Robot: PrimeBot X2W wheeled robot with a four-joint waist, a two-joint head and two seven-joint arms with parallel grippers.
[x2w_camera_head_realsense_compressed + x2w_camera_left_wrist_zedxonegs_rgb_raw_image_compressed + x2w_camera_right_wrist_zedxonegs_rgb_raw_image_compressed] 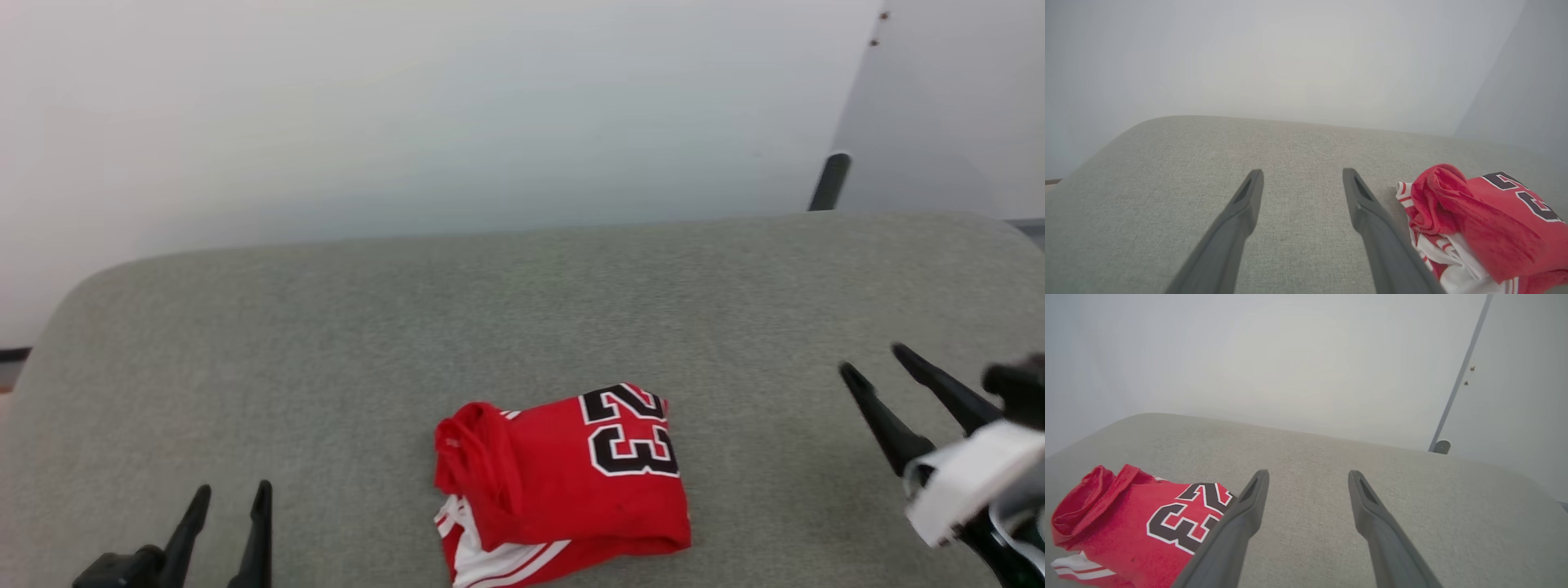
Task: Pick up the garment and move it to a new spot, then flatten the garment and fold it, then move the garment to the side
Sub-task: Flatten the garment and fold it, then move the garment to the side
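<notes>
As I watch, garment point(563, 482) folded, red, black 23 up, white stripes beneath, left gripper point(233, 487), right gripper point(872, 358), both splayed wide, empty.

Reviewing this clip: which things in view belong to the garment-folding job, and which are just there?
Job: garment, folded on the grey cushion; left gripper and right gripper, both open and empty.
Just there: dark post; pale wall.

Open grey cushion point(326, 343) lies left, right and beyond the folded garment point(563, 490); a wall point(408, 114) rises behind.
</notes>
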